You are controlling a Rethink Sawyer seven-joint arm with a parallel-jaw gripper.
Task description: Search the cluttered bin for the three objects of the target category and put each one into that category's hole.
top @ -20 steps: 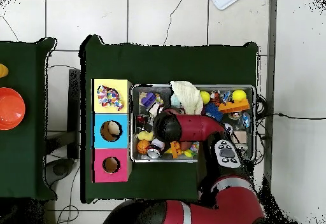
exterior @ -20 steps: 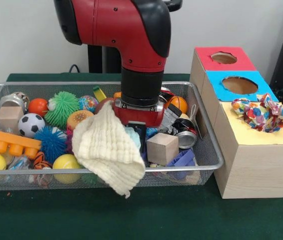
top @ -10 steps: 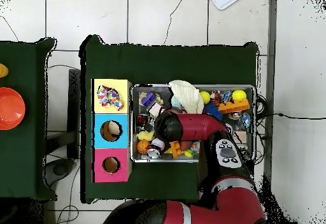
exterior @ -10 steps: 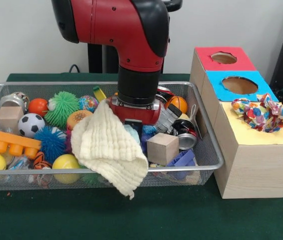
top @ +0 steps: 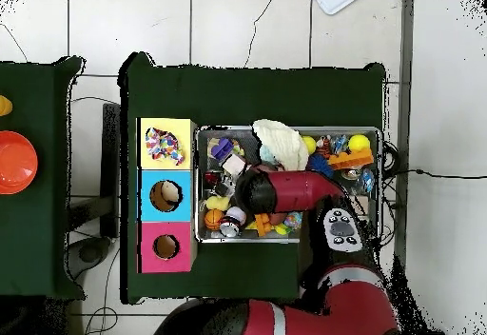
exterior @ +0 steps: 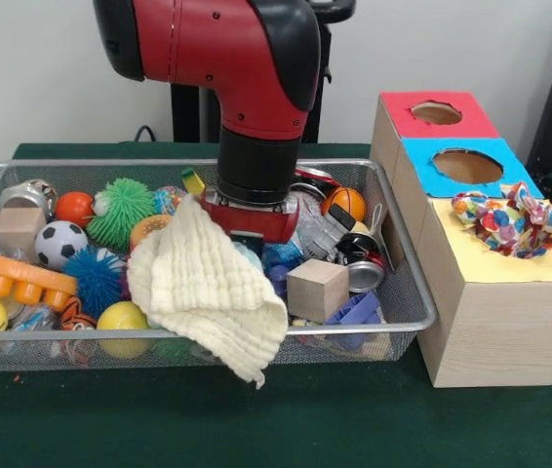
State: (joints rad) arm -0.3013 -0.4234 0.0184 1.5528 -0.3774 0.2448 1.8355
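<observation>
The gripper (exterior: 248,241) hangs low in the wire bin (exterior: 408,292); whether its jaws are open or shut cannot be told. A cream knitted cloth (exterior: 208,289) lies against the jaws, draped from them over the bin's rim.

Front cam: low, close in, facing the arm across the wire bin (exterior: 408,292); three-hole box (exterior: 481,253) fills frame right. Overhead cam: high, straight down, far out, floor tiles and a second table in frame. Shared: bin (top: 203,150), box (top: 166,195), cream cloth (exterior: 208,288) (top: 279,144). Views are turned half round against each other.
</observation>
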